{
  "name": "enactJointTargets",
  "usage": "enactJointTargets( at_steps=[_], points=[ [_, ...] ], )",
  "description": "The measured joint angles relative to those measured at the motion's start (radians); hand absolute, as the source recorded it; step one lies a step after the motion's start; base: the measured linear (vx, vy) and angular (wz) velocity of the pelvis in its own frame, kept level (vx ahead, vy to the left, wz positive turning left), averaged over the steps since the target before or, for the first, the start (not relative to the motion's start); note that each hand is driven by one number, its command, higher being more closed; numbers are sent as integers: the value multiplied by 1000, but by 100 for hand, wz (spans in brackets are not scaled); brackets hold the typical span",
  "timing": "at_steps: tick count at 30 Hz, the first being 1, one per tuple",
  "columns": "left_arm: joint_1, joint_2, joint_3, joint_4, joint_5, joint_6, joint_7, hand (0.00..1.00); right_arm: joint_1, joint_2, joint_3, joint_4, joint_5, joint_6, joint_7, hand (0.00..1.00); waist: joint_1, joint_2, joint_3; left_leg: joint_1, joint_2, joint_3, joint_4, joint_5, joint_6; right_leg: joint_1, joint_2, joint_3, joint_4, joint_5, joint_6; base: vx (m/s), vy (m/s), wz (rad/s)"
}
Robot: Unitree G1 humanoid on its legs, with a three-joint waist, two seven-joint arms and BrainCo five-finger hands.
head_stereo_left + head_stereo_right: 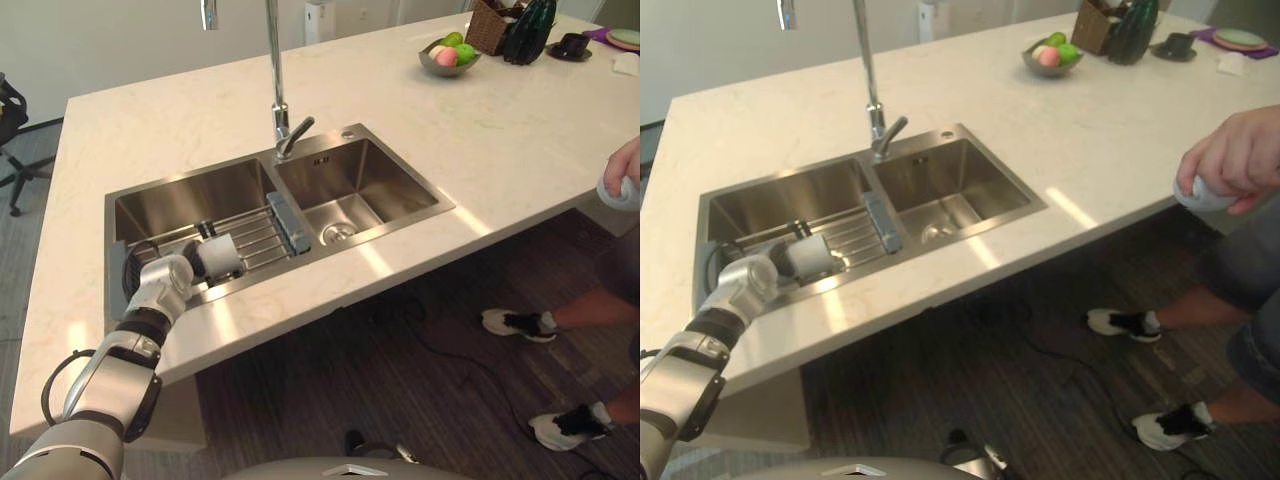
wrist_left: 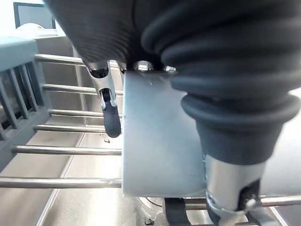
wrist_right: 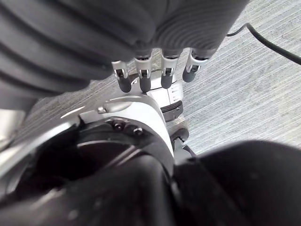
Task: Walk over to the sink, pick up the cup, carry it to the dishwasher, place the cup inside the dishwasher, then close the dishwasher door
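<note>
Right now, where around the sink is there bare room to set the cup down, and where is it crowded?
Bare: the right basin, holding just its drain; the wide counter between it and the fruit bowl; the strip behind the faucet. Crowded: the left basin's rack, where the left hand grips the cup, and the far corner around the basket.

You get bright, even light on the countertop (image 1: 500,140), with white glare streaks at 3, 4 and 7 o'clock off the sink (image 1: 395,175). Its steel throws reflections. The floor (image 1: 400,380) at 5 o'clock sits dim under the counter's shadow. The cup (image 2: 160,141) reads pale, flat-lit.
</note>
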Motion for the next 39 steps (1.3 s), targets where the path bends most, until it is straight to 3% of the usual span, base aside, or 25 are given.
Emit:
enactJointTargets(
  at_steps=[6, 12, 15, 20, 27, 33, 35, 39],
  points=[
    [1, -1, -29, 0, -1, -43, 14, 100, -3, -14, 22, 3, -1, 16, 21, 0, 8, 0, -7, 0, -2, -6, 0, -1, 0, 5, -1, -6, -3, 0, 0, 10, 1, 2],
    [14, -1, -75, -11, -46, -101, 82, 100, -10, -17, 46, 20, 1, 16, 21, 0, 9, -1, -18, 0, -3, -25, 0, -1, 0, 15, -2, -26, -4, -2, 1, 8, -2, 9],
    [45, 1, -80, -65, -145, -121, 107, 100, -14, -15, 49, 33, 3, 14, 21, 0, 14, 2, -24, -1, -4, -31, 0, 0, 2, 15, -4, -29, -4, -2, 1, -6, 2, 3],
    [102, -2, -52, -183, -423, -140, 152, 100, -10, -8, 46, 36, 4, -5, 20, 0, 16, -4, -25, -19, -9, -59, 0, 5, 7, 14, -11, -55, -4, -3, 3, 4, 4, 14],
    [188, -4, 36, -332, -716, -181, 230, 100, 20, 7, 12, 40, 5, -39, 14, 0, 44, -7, -23, -22, -10, -84, 0, 7, 6, 28, -11, -93, -3, -5, 2, 23, -5, 11],
    [228, -23, 180, -539, -969, -241, 280, 100, 44, 29, -30, 47, 7, -72, -4, 0, 70, -16, -19, -22, -11, -96, 0, 16, 10, 31, -14, -110, -1, -7, 1, -27, -12, 7],
    [264, -67, 251, -664, -1059, -254, 298, 100, 54, 36, -49, 47, 7, -83, -4, 0, 76, -17, -19, -22, -14, -106, 0, 18, 12, 32, -18, -113, 0, -8, 0, -17, -6, 4],
    [324, -111, 307, -834, -1136, -279, 328, 100, 77, 57, -92, 49, 8, -102, -9, 0, 97, -25, -21, -22, -15, -116, 0, 19, 14, 38, -19, -125, -2, -7, 0, -1, -21, 8]
  ],
)
